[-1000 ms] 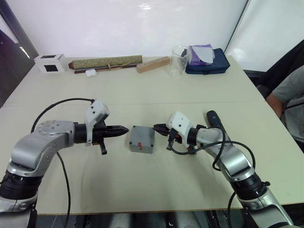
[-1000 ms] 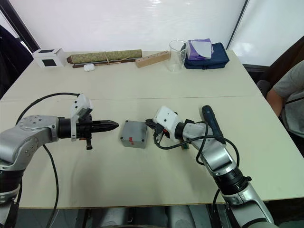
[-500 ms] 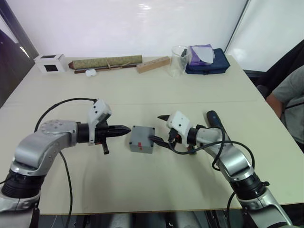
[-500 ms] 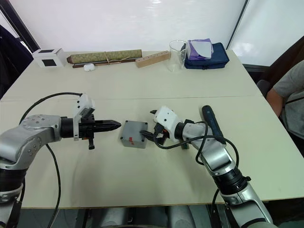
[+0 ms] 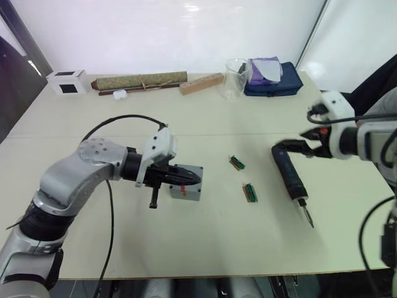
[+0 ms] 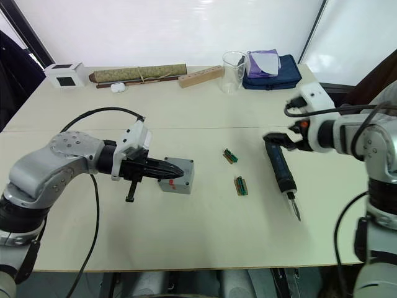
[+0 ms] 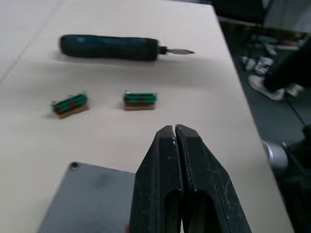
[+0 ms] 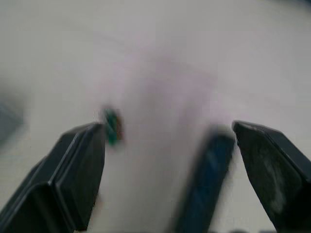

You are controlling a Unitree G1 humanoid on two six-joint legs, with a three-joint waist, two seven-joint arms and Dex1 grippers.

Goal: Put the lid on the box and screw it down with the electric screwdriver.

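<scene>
With the lid (image 5: 186,181) seated on the box, the closed left claw (image 5: 189,180) moves above it while the spread right claw (image 5: 310,149) reaches for the unlifted electric screwdriver (image 5: 290,180); screwing remains.

- Cream-coloured table (image 5: 205,248), a seam running across it side to side.
- White wall (image 5: 155,37) behind the far edge, bright glare spot high up.
- Dark slanted post (image 5: 310,31) at right splits the wall from another white panel.
- Dark frame (image 5: 15,37) at far left.
- Along the far edge: white cube with a dark window (image 5: 67,82), long olive roll (image 5: 139,81), wooden block (image 5: 201,83), clear glass beaker (image 5: 234,78), navy pouch (image 5: 273,84) with purple-white cloth on top (folded, I think).
- Person's grey sleeve (image 6: 375,108) at the right edge.
</scene>
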